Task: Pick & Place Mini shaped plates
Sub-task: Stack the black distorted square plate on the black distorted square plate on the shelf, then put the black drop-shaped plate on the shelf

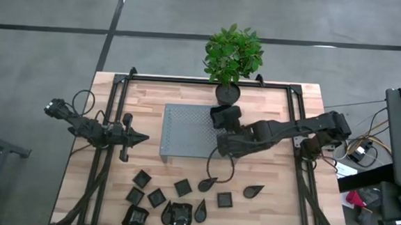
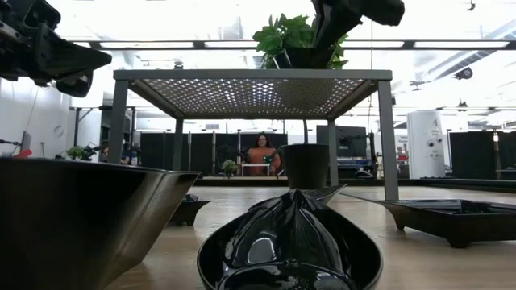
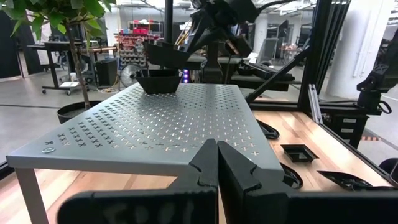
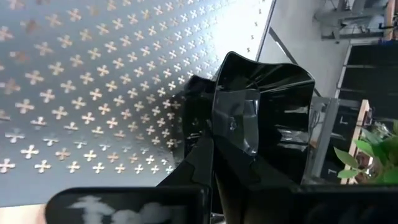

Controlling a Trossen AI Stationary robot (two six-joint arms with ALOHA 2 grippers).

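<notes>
Right claw (image 1: 222, 121) over the far right corner of the grey perforated platform (image 1: 181, 136), fingers clamped on the rim of one mini shaped plate (image 4: 264, 106), a rounded-square dish held just above the platform; left wrist view shows a second plate (image 3: 158, 79) sitting on the platform right under it. Left claw (image 1: 142, 138) hovers left of the platform, fingers pressed together on nothing. Eleven loose plates (image 1: 182, 188) counted on the near part of the wooden worktop (image 1: 274, 166): about seven squarish, four teardrop, some touching at the near edge so the count is rough. One potted plant (image 1: 232, 55) at the far edge. One person (image 2: 262, 153) far behind in the room.
</notes>
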